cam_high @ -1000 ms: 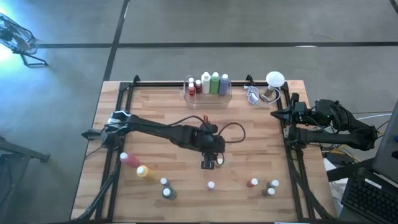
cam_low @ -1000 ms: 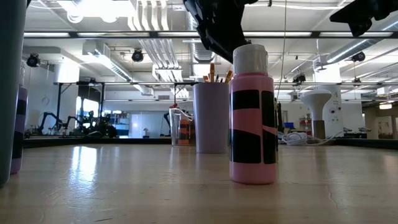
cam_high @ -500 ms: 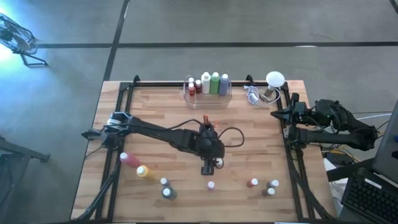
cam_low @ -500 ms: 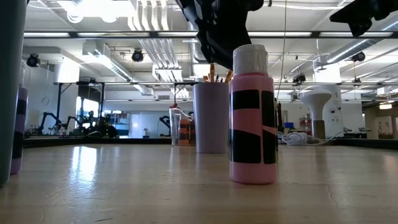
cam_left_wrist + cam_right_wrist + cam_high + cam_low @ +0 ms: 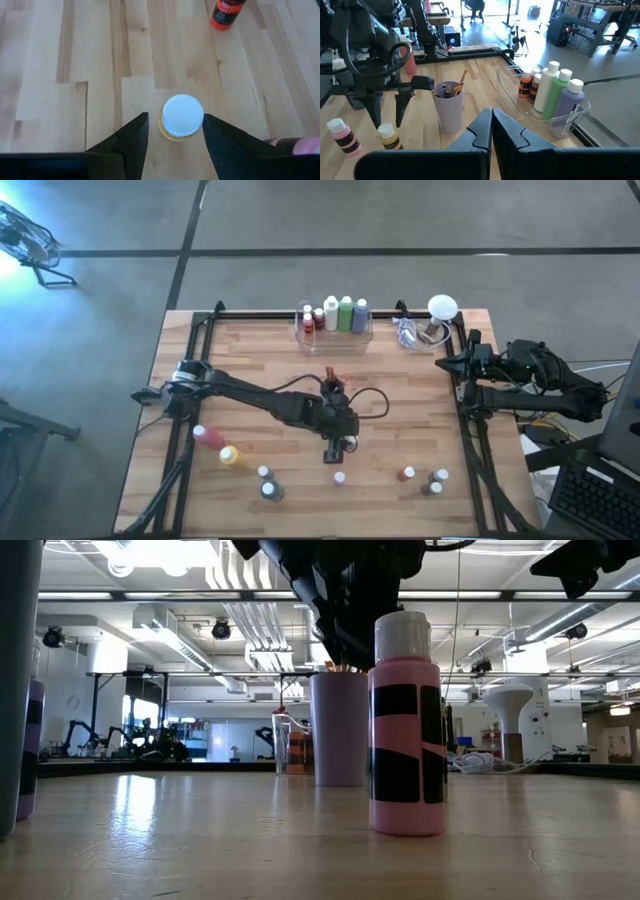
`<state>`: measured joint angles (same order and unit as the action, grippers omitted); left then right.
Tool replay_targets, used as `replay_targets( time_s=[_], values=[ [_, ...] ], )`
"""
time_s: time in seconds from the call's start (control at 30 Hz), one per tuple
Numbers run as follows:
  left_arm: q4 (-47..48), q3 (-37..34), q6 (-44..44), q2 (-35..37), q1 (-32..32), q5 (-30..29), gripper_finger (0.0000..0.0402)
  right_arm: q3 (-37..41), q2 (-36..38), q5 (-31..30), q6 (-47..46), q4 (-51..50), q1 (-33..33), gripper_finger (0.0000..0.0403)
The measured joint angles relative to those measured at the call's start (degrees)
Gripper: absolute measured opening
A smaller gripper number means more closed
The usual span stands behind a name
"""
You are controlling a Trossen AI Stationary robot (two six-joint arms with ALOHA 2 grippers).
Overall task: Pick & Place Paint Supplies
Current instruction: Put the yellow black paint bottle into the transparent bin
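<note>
One small yellow bottle [image 5: 182, 118] stands upright, cap [image 5: 183, 114] up, between the left gripper's [image 5: 175, 135] wide-spread fingers; only the right wrist view shows its side.

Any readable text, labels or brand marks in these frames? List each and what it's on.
None can be read.
Pink bottle: black label patches, no letters visible.
Red bottle: white marks on a dark label, too blurred to read.
Bottles in the clear bin: labels too small or turned away.
Yellow bottle between the left gripper's fingers: only its white cap shows.
</note>
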<state>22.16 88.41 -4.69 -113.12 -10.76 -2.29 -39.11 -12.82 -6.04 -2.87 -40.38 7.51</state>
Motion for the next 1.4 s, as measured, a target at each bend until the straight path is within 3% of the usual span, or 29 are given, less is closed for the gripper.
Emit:
replay_targets(
  time_s=[0.3, 0.97, 1.03, 1.2, 1.4],
  values=[
    [-8.21, -4.14, 0.04, 0.02, -0.02, 1.8, 0.019, 0.01, 0.0, -0.01, 0.01, 0.0, 0.02, 0.0008],
    [-8.06, -4.42, 0.05, 0.0, 0.0, 2.64, 0.0173, 0.01, 0.0, 0.02, -0.04, 0.0, 0.01, 0.0008],
    [-7.53, -4.32, 1.73, 0.01, 0.14, 0.42, 0.0169, 0.0, 0.0, 0.0, 0.0, 0.0, 0.0, 0.0008],
    [-2.0, -2.05, 5.5, 1.0, 1.51, -14.39, 0.0161, 0.01, 0.01, 0.01, 0.01, 0.0, -0.01, 0.0008],
    [2.72, -1.21, 6.72, 1.18, 4.42, -15.4, 0.0153, 0.0, 0.02, -0.01, -0.04, 0.0, 0.02, 0.0008]
  ],
)
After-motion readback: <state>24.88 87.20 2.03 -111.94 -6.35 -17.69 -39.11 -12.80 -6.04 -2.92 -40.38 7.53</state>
